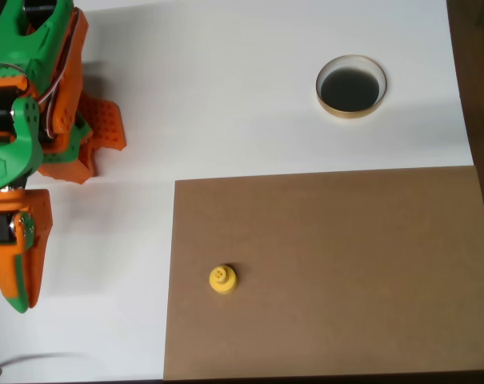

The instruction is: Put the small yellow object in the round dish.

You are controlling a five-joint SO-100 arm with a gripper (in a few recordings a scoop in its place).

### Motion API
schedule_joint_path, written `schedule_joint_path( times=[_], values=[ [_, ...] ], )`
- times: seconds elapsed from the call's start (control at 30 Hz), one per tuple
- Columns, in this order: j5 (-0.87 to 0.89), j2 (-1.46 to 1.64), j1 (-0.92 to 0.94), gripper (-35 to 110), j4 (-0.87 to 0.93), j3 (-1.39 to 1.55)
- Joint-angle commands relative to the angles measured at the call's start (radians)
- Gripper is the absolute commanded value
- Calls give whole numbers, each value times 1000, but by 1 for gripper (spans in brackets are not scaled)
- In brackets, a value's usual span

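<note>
Overhead view: orange-and-green claw [19, 276] at the left edge, tip toward the bottom, over the white tabletop [226, 88]. Its fingers are together. Small yellow object [222, 278] well right of the claw, upright on a brown board [346, 272]. Round dish [351, 86] far right and up, on bare tabletop.
</note>
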Motion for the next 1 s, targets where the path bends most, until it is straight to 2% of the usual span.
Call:
schedule_joint_path(
  times=[0.0,0.97],
  values=[
    [-2,32,9,0,-20,3],
    [-2,32,17,0,-21,3]
  ],
)
